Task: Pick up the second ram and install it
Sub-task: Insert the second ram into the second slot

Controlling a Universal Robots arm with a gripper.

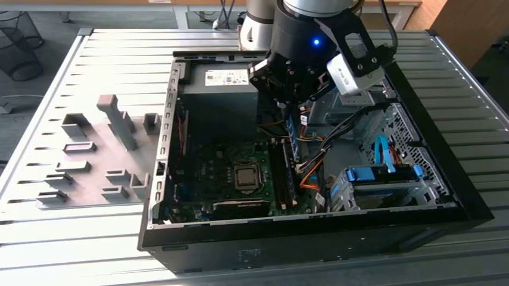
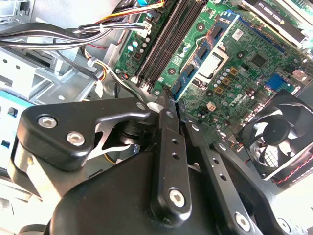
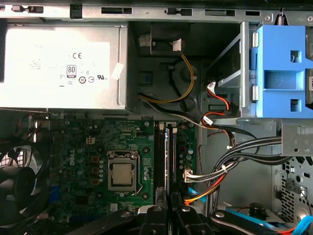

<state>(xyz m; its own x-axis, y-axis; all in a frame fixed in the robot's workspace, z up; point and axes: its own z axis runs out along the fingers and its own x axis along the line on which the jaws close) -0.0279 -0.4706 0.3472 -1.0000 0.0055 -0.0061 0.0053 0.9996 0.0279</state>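
Logging the exterior view first: the arm hangs over an open computer case (image 1: 318, 237) that lies on the slatted metal surface (image 1: 80, 238), and the tool (image 1: 291, 102) sits low inside the case opening. The tool is closed on the second ram (image 1: 294, 136), a thin blue stick that reaches out below it. The stick runs parallel to the memory slots (image 1: 282, 176) on the motherboard (image 1: 208, 173) and looks raised above them, not seated. The processor socket (image 1: 245, 177) is just beside the slots, toward the exterior view's left. A blue drive bracket (image 1: 382, 174) sits in the case corner toward the exterior view's right, and the power supply (image 1: 226, 77) lies at the far end. Grey fixture blocks (image 1: 119, 119) stand on the surface beside the case. In the second wrist view, I see the black fingers (image 2: 168, 147) drawn close together, with the tool tip (image 2: 165, 95) pointing at the end of the memory slots (image 2: 168, 44). I cannot pick out the stick itself between them here. The processor socket (image 2: 212, 63) and the case fan (image 2: 279, 132) lie beyond. In the first wrist view, the second ram (image 3: 173, 156) appears edge-on as a narrow bluish line over the slots, running out from the tool (image 3: 168, 215). The processor socket (image 3: 122, 175) is beside it, the power supply (image 3: 58, 68) and drive bracket (image 3: 281, 68) farther off, and a bundle of cables (image 3: 234, 156) between.
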